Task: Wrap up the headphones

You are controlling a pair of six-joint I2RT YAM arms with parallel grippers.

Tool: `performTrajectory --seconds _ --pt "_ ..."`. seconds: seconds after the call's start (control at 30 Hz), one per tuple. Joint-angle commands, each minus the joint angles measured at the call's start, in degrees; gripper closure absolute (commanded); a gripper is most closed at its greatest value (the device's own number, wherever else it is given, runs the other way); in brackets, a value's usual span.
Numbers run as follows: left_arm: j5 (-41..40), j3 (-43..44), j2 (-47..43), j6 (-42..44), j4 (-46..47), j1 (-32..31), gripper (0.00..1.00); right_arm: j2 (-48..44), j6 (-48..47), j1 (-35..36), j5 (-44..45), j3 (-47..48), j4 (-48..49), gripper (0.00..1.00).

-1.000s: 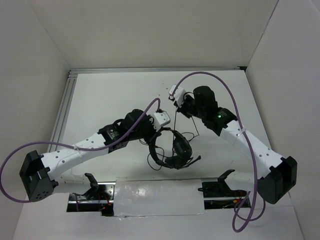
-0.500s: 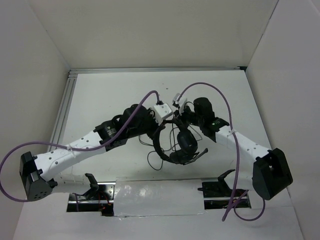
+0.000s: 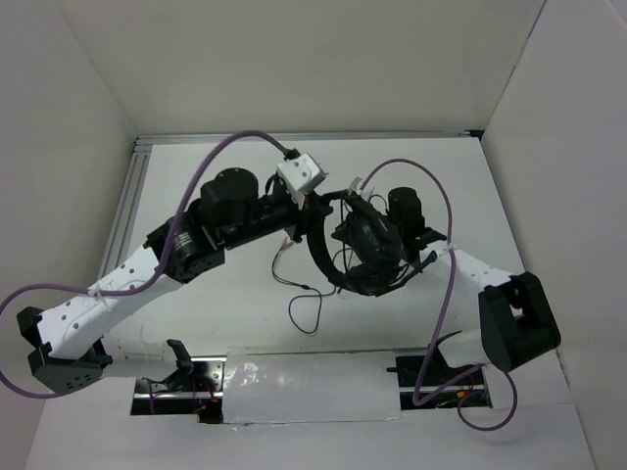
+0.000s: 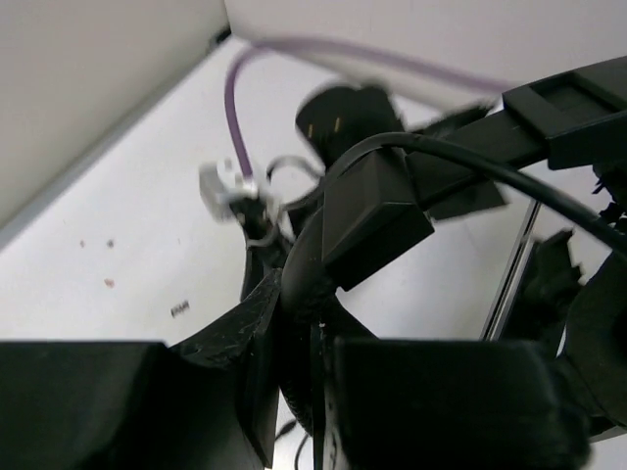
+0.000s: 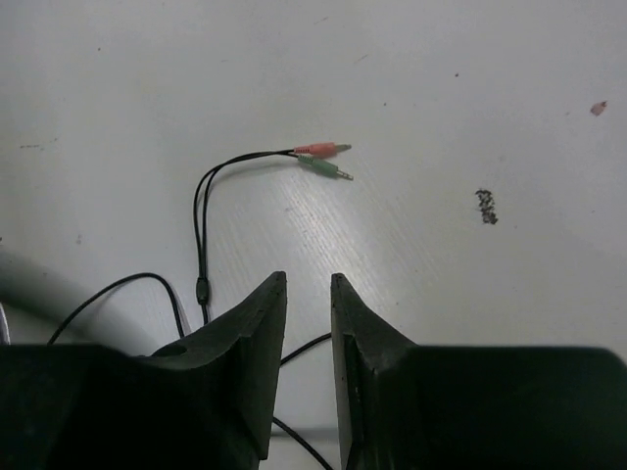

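The headphones (image 3: 364, 257) sat just right of centre in the top view, between both wrists, with their cord (image 3: 306, 311) looping toward the lower middle. My left gripper (image 4: 304, 338) was clamped on the headband (image 4: 377, 211). My right gripper (image 5: 308, 294) showed only a slit between its jaws, and I couldn't tell whether it pinched the cord. Pink and green plugs (image 5: 321, 159) lay on the table (image 5: 490, 78), above its fingers in the wrist view.

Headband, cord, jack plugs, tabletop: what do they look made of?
Headband: probably black plastic, slight sheen, moulded edges.
Cord: thin black rubbery-looking jacket, lying in loose curves.
Plugs: pink and green plastic sleeves, metallic-looking tips.
Tabletop: white, matte, faint grain; maybe painted or laminated board.
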Motion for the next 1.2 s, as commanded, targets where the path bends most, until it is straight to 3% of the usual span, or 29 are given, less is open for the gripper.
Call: performTrajectory --seconds 0.0,0.03,0.1,0.13,0.17,0.3,0.4,0.53,0.63,0.77,0.83,0.9,1.03,1.17 --pt "0.82 8.28 0.99 -2.23 0.86 -0.3 1.0 3.83 4.6 -0.03 -3.32 -1.39 8.2 0.67" --pt "-3.7 9.52 2.22 -2.05 0.16 -0.3 1.0 4.54 5.22 0.14 -3.93 -1.57 9.07 0.67" --pt "-5.24 12.77 3.8 -1.61 -1.17 0.4 1.0 5.6 7.49 0.06 -4.46 -3.14 10.74 0.72" --pt "-4.72 13.57 4.25 -1.61 -1.69 1.62 1.0 5.69 8.73 0.23 -4.64 -4.45 14.58 0.82" --pt "-3.93 14.27 4.51 -1.7 -1.52 2.24 1.0 5.78 11.09 0.15 -4.2 -6.99 16.53 1.0" --pt "-10.42 16.11 8.45 -0.73 -1.34 3.74 1.0 4.03 19.89 0.15 1.76 -13.6 24.53 1.0" --pt "-11.66 19.19 11.53 -1.69 -3.79 7.51 1.0 -0.62 24.02 0.15 10.19 -18.43 23.6 1.0" --pt "-4.56 24.99 15.32 -9.5 -9.08 18.93 1.0 -7.92 27.72 0.41 16.27 -22.91 20.86 1.0" --pt "-7.43 28.58 19.27 -15.21 -11.69 24.47 1.0 -13.71 29.49 1.63 21.28 -23.89 16.04 1.0" --pt "-17.33 32.56 25.94 -25.5 -17.95 29.04 1.0 -17.86 28.87 7.32 33.72 -22.66 7.26 1.0" --pt "-20.34 32.65 30.06 -27.43 -21.88 30.1 1.0 -22.14 27.82 13.37 42.5 -19.87 1.56 1.0" --pt "-21.85 32.65 30.96 -29.37 -23.22 30.89 1.0 -24.0 27.55 14.46 47.78 -17.93 -1.89 1.0" --pt "-22.9 32.04 35.44 -31.32 -27.44 32.39 1.0 -27.96 26.5 20.35 58.45 -13.62 -8.4 1.0" --pt "-22.75 24.94 34.75 -27.48 -22.99 32.39 1.0 -30.61 21.68 27.55 75.54 -8.35 -13.94 1.0"
